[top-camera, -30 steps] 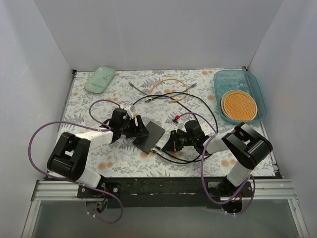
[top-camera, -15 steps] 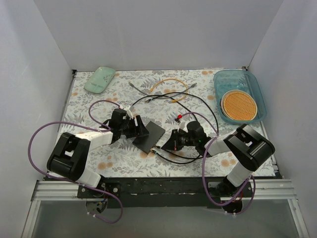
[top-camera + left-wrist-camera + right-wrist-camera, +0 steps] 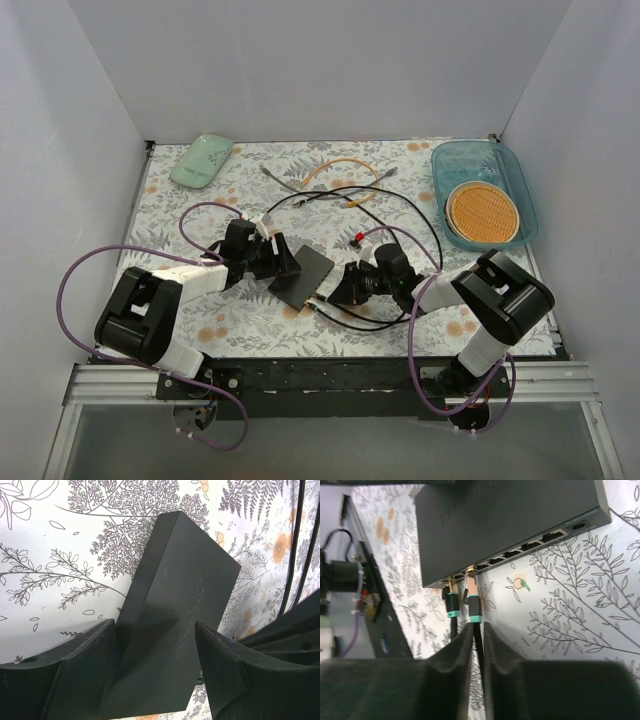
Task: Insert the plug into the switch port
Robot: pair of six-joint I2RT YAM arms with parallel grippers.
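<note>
The switch (image 3: 302,275) is a flat dark grey box lying on the floral cloth. My left gripper (image 3: 275,262) straddles its near left end. In the left wrist view both fingers (image 3: 85,665) stand open at the switch (image 3: 175,590). My right gripper (image 3: 335,295) is slightly open around a black cable just behind the plug (image 3: 474,605), which has a teal collar. The plug's clear tip is at the mouth of a port on the switch (image 3: 505,520). A second teal-collared plug (image 3: 451,602) sits in the neighbouring end port. Several other ports (image 3: 525,547) are empty.
Black cables (image 3: 400,215) loop behind and in front of the right gripper. A yellow cable (image 3: 345,163) and a grey one lie at the back. A teal tray (image 3: 510,165) with an orange round mat is at back right, a pale green dish (image 3: 201,160) at back left.
My right gripper has shifted slightly right, away from the switch, leaving the plug at the port edge. The left gripper and the switch have stayed put.
</note>
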